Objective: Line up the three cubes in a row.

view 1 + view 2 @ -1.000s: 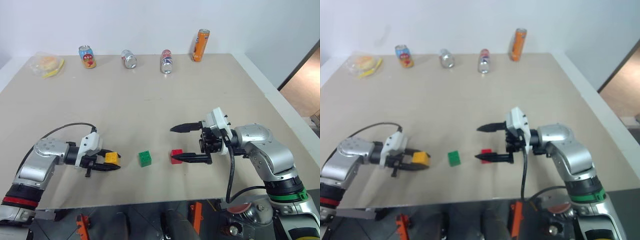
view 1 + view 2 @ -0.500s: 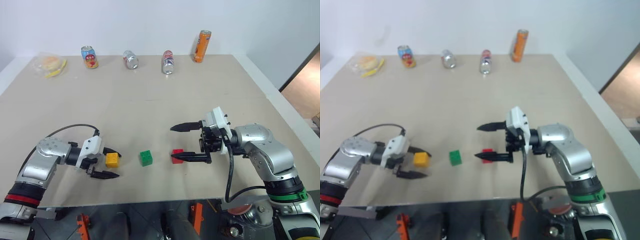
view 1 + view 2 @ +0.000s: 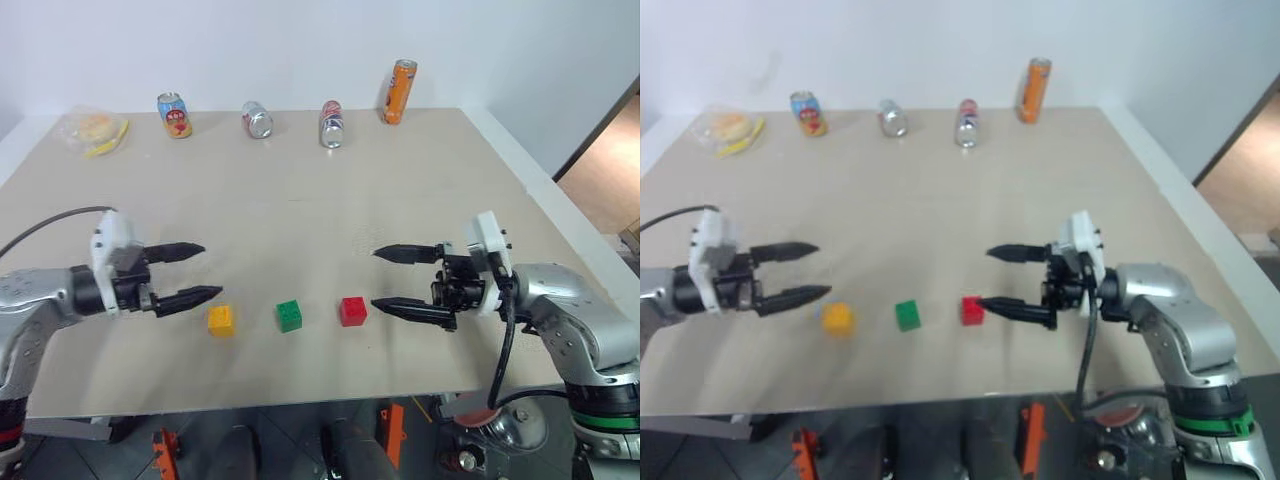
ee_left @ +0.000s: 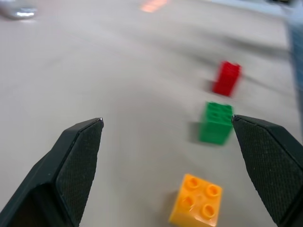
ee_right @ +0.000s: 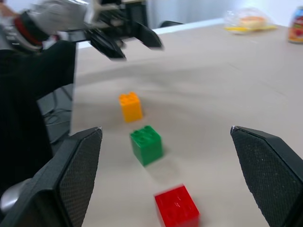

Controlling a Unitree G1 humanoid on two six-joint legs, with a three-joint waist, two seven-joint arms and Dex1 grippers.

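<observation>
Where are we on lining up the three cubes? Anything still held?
Looks essentially done: the yellow-orange cube, green cube and red cube sit in a row on the table, evenly spaced and apart. Nothing is in hand: the left gripper and right gripper are both open, off the cubes at either end. What's left is at most a check of straightness.

A large beige table (image 3: 330,190) fills most of the room in sight, its surface matte and evenly lit with soft shadows. Behind its far edge rises a plain white wall (image 3: 260,40). To the right, past the table's pale border, a strip of brown floor (image 3: 610,165) shows beside a dark door edge.
</observation>
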